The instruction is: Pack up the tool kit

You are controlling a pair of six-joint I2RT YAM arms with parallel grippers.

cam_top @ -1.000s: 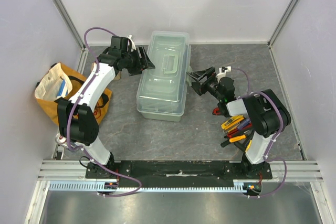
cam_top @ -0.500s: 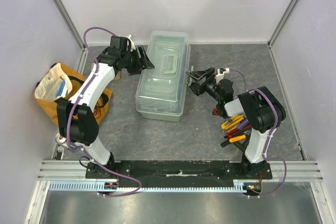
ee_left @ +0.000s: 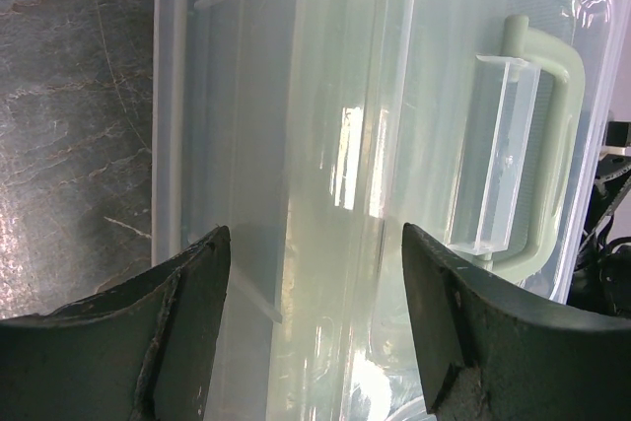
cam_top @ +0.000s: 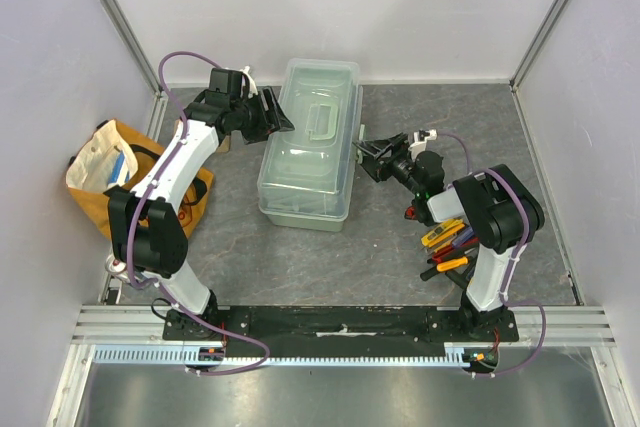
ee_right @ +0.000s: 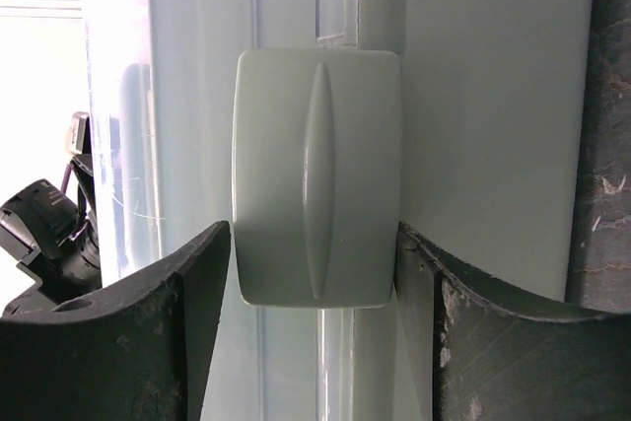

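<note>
The tool kit's pale green toolbox (cam_top: pixel 308 142) stands mid-table with its translucent lid down and its handle (ee_left: pixel 552 145) on top. My left gripper (cam_top: pixel 275 112) braces the box's left rear side, and the lid (ee_left: pixel 325 145) fills the space beyond its fingers (ee_left: pixel 187 322). My right gripper (cam_top: pixel 368 155) is at the box's right side. There its jaws are closing on both edges of the green latch (ee_right: pixel 315 175), not yet shut on it. Hand tools (cam_top: pixel 448 245) with red, yellow and black handles lie by the right arm's base.
A yellow-orange cloth bag (cam_top: pixel 105 172) sits at the left wall beside the left arm. White walls enclose the grey table (cam_top: pixel 330 257) on three sides. The arms' base rail (cam_top: pixel 340 322) runs along the near edge.
The right gripper has moved in against the toolbox's right side and narrowed its jaws around the latch. The left arm has stayed still.
</note>
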